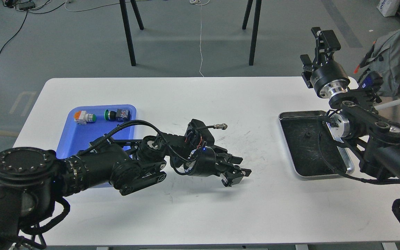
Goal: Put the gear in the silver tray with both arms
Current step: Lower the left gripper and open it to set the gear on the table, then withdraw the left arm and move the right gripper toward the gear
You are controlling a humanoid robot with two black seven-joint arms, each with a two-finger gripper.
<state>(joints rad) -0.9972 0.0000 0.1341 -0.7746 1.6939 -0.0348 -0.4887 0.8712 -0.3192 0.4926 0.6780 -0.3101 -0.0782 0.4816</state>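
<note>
The silver tray (302, 146) lies on the right side of the white table (200, 97), with a dark scratched bottom and one small dark speck in it. My left gripper (238, 167) hovers low over the table's middle, pointing right toward the tray and well short of it. Its dark fingers blend together, so I cannot tell whether anything sits between them. No gear shows clearly. My right gripper (323, 38) is raised high above the table's far right corner, pointing level and forward, open and empty. The right arm's forearm crosses over the tray's right rim.
A blue plastic tray (69, 139) at the left holds an orange-and-white push button (83, 117) and a green-and-black one (116, 114). A cable with a silver plug (220, 126) sticks out from my left wrist. Chair legs and a backpack stand beyond the table.
</note>
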